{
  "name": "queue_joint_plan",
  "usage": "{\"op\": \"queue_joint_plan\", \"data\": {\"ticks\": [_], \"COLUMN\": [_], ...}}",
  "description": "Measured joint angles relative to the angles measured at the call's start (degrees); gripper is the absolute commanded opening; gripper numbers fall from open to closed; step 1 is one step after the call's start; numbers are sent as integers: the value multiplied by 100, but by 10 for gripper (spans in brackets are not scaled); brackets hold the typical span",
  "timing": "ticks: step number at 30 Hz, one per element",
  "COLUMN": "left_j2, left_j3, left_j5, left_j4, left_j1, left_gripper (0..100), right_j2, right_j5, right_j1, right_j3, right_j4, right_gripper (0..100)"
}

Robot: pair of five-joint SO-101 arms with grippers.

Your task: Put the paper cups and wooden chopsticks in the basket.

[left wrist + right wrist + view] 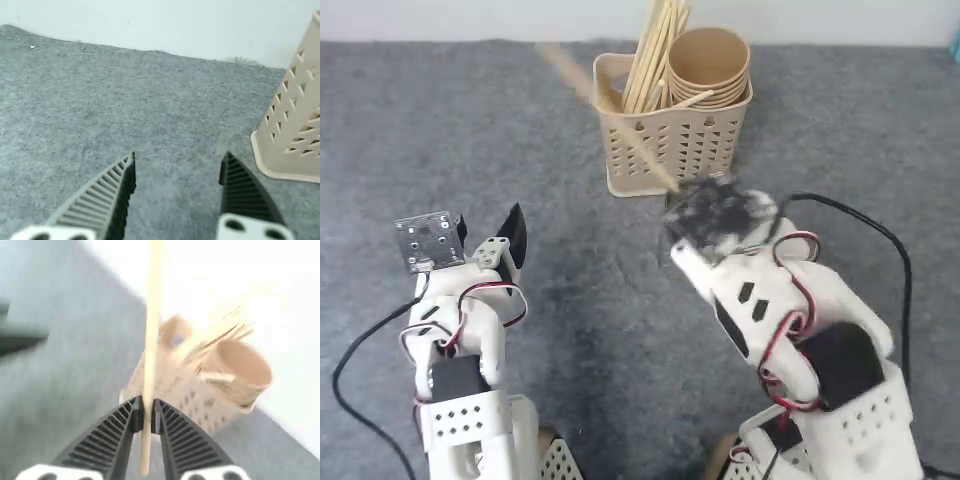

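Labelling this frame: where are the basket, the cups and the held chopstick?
basket (pixel 672 150), high view, front wall.
cups (pixel 708 58), high view, inside of top cup.
held chopstick (pixel 151 315), right wrist view, middle of shaft.

Left arm (pixel 460 330) sits near-left, and the left gripper (pixel 177 162) is partly open, pointing toward the far side. Right arm (pixel 790 320) leans far-left from near-right, right gripper (pixel 146 410) pinched tight on a chopstick (pixel 151 340).

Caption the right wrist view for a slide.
Right hand pinches a wooden chopstick, with the basket holding paper cups just beyond.
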Motion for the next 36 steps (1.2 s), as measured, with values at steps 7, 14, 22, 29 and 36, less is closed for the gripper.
{"op": "queue_joint_plan", "data": {"ticks": [7,14,22,29,36], "left_j2": [0,0,0,0,0], "left_j3": [18,229,229,229,229], "left_j5": [-26,-35,-35,-35,-35], "left_j4": [0,-369,-396,-396,-396], "left_j1": [0,0,0,0,0], "left_gripper": [258,258,258,258,258], "right_j2": [79,659,2488,4519,5591], "right_j5": [-1574,-2708,-2910,-2927,-2919], "right_j1": [0,229,273,492,589], "right_j3": [1011,1266,765,-642,-1354], "right_j4": [-2769,-5222,-5960,-5996,-5908], "right_gripper": [8,9,9,12,229]}}
